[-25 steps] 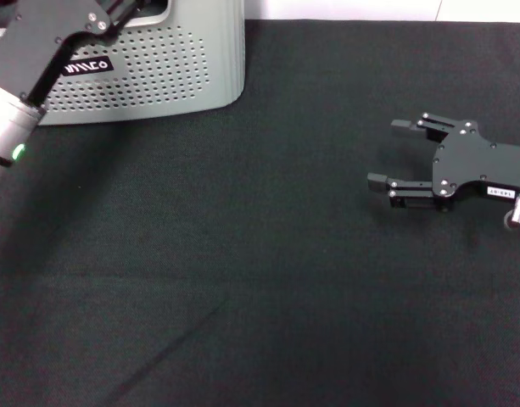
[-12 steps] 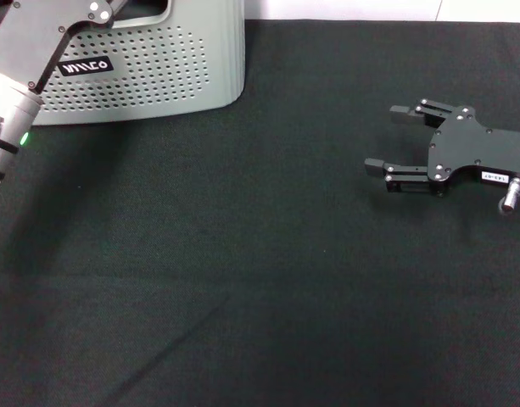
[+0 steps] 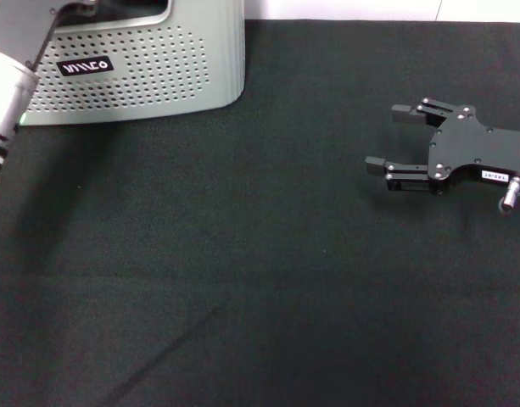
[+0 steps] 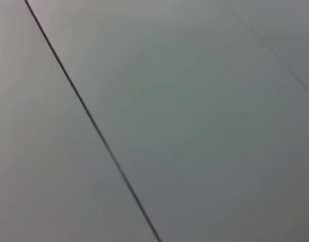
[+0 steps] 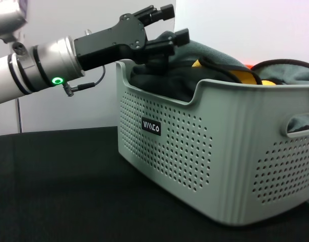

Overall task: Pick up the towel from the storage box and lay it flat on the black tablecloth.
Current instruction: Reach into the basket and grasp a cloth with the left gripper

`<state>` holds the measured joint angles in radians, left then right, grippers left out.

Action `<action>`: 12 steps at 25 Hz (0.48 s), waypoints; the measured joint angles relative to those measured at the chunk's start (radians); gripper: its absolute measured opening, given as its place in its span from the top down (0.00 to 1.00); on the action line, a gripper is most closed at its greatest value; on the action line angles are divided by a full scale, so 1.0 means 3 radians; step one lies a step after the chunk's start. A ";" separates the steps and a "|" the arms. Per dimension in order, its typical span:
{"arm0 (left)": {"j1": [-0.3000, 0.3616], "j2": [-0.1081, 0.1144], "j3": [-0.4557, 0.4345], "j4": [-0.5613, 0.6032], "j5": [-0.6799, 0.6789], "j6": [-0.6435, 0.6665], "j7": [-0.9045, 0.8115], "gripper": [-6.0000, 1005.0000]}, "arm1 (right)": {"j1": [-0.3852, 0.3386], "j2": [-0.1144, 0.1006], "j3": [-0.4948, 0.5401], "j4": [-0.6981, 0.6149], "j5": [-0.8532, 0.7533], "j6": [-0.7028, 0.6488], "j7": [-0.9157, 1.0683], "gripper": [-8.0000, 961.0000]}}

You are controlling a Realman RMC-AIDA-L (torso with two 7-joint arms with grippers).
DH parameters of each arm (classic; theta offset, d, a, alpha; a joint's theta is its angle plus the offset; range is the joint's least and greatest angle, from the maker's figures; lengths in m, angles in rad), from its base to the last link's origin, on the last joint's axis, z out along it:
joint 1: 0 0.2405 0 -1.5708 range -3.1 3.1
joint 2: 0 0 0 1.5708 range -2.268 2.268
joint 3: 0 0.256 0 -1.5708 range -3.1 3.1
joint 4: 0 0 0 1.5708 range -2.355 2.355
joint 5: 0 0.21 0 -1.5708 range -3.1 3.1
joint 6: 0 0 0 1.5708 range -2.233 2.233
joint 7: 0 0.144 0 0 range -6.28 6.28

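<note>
Black tablecloth (image 3: 260,280) bare | left claw (image 5: 167,25) has advanced over storage box (image 5: 204,151), fingers apart above towel (image 5: 214,65), ungrasped | right claw (image 3: 394,140) open, idle, well right of box

Light is soft and even in the head view, with grain across the black tablecloth (image 3: 268,280) and a faint shadow at the left edge of the frame. The left wrist view is a dim, featureless grey blur crossed by one thin dark line. The right wrist view is bright and sharp; the storage box (image 5: 209,151) casts little shadow.
</note>
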<state>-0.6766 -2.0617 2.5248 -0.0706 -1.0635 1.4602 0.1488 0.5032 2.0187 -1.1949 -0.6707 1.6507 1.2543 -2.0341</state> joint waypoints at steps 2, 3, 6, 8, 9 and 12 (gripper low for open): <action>-0.0006 0.0000 0.0000 0.0000 -0.0042 -0.0031 0.0051 0.13 | 0.0000 0.0000 0.0000 0.0012 0.0000 0.0000 0.0000 0.11; -0.0003 0.0002 -0.0001 0.0000 -0.0052 -0.0036 0.0070 0.13 | 0.0000 0.0001 0.0000 0.0022 0.0000 0.0000 0.0000 0.11; 0.0018 0.0009 -0.0005 0.0000 -0.0109 -0.0042 0.0126 0.13 | 0.0001 0.0004 0.0000 0.0041 0.0000 0.0000 0.0000 0.11; 0.0034 0.0009 -0.0005 0.0000 -0.0177 -0.0043 0.0188 0.13 | 0.0002 0.0005 0.0000 0.0044 0.0000 0.0000 0.0000 0.11; 0.0042 0.0008 -0.0005 0.0000 -0.0201 -0.0047 0.0228 0.13 | 0.0002 0.0005 0.0000 0.0045 0.0000 0.0000 0.0000 0.11; 0.0058 0.0001 -0.0005 0.0000 -0.0237 -0.0089 0.0326 0.13 | -0.0001 0.0005 0.0000 0.0052 0.0000 0.0001 -0.0014 0.11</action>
<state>-0.6592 -2.0615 2.5232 -0.0705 -1.1346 1.4335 0.2467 0.5029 2.0203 -1.1949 -0.6551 1.6506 1.2546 -2.0383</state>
